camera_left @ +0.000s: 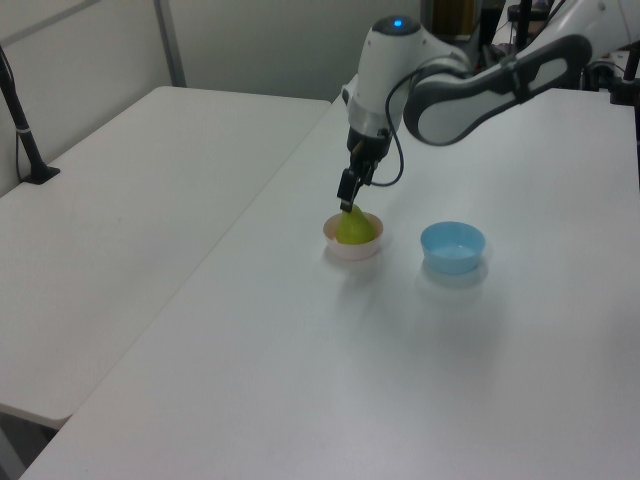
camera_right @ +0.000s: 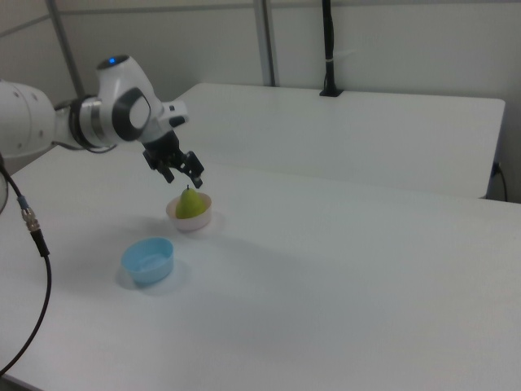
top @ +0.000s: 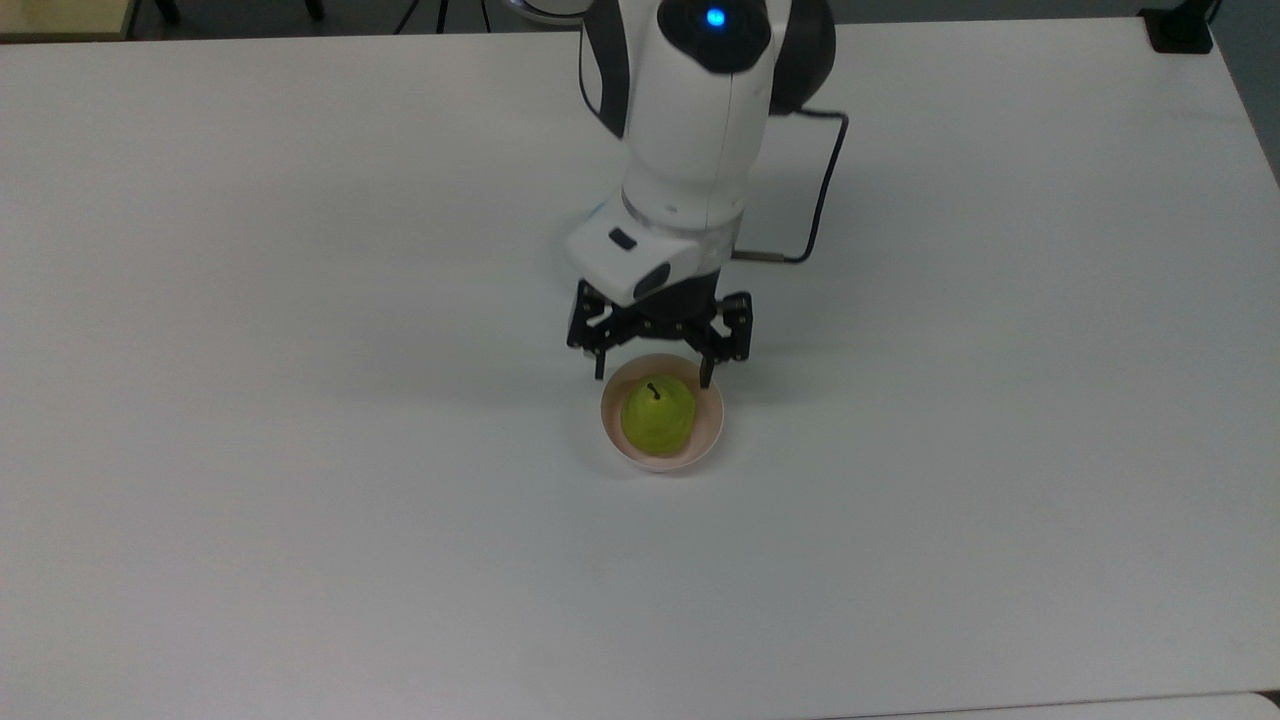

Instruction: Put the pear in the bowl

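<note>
The yellow-green pear (top: 659, 415) (camera_left: 354, 228) (camera_right: 190, 204) rests stem-up inside the pale pink bowl (top: 708, 432) (camera_left: 337, 247) (camera_right: 199, 222) on the white table. My gripper (top: 652, 377) (camera_left: 347, 203) (camera_right: 184, 177) hangs just above the bowl with its black fingers (top: 599, 367) spread apart and nothing between them. In the top view the fingertips sit at the bowl's upper rim, clear of the fruit.
A light blue bowl (camera_left: 452, 246) (camera_right: 148, 260) stands empty beside the pink one, to the left view's right. A black cable (top: 825, 180) loops off my wrist. A second white table (camera_left: 130, 210) adjoins on the left view's left.
</note>
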Controlling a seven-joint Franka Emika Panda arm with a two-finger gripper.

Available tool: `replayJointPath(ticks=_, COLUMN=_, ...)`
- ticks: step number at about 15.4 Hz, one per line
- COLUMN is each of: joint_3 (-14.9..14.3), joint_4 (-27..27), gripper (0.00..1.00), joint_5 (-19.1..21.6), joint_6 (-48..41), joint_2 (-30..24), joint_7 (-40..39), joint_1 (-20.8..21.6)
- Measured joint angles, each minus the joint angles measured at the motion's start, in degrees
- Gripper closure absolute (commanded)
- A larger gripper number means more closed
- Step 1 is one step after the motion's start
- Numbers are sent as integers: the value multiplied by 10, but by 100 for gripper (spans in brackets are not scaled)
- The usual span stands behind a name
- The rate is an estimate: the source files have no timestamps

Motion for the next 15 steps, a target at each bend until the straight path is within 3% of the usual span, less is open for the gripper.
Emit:
replayJointPath(ticks=8, joint_3=-2, joint_4=4, gripper=0, joint_5=6, joint_6=-249, joint_2=-149, joint_7=-62, joint_1=-12)
replayJointPath(ticks=12, joint_3=-4, joint_4=4, gripper=0, joint_5=58, joint_6=-342, joint_2=-210, joint_7=-142, joint_1=-55)
replayJointPath(ticks=15, joint_3=-5, joint_4=3, gripper=0, joint_5=67, joint_6=-392, joint_2=-248, joint_7=-175, joint_1=-84)
